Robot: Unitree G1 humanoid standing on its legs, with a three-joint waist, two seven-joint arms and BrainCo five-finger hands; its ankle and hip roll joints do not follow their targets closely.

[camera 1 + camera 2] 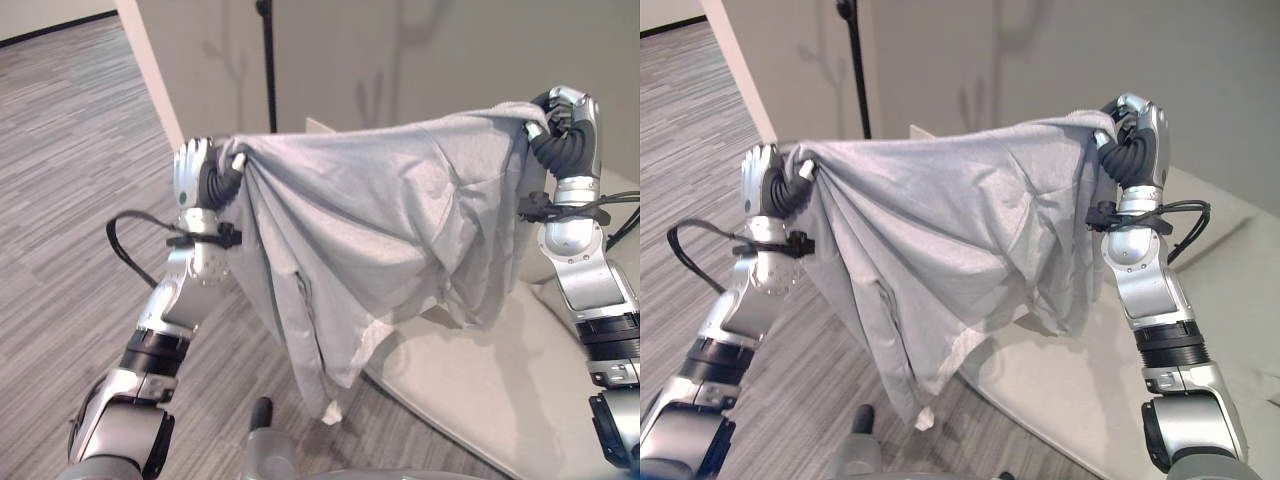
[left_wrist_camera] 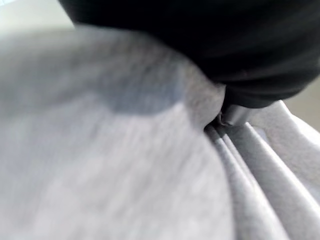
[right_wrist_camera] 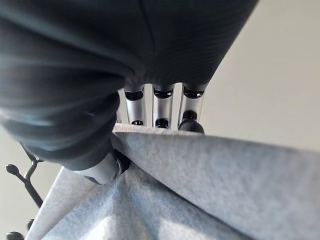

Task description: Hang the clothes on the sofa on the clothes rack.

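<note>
Both arms are up and the grey T-shirt (image 1: 380, 230) hangs stretched between them, clear of the pale sofa (image 1: 500, 400) below and to the robot's right. The left hand (image 1: 200, 172) pinches one bunched edge of the cloth, with folds fanning out from its grip; the left wrist view shows that gather running straight into the hand. The right hand (image 1: 1130, 135) clamps the opposite edge higher up, and in the right wrist view its fingers (image 3: 161, 107) fold down over the hem while the thumb presses from beneath.

The dark pole of the clothes rack (image 1: 269, 60) stands behind the shirt, against the wall; a hooked arm of it peeps into the right wrist view. So this looks like the carry toward the rack. To do it well, I'd say keep both grips firm and the top edge taut, lift high enough that the trailing tail near the floor clears, and bring the span squarely over a hook before either hand lets go. The risk is the looser lower folds snagging or dragging.
</note>
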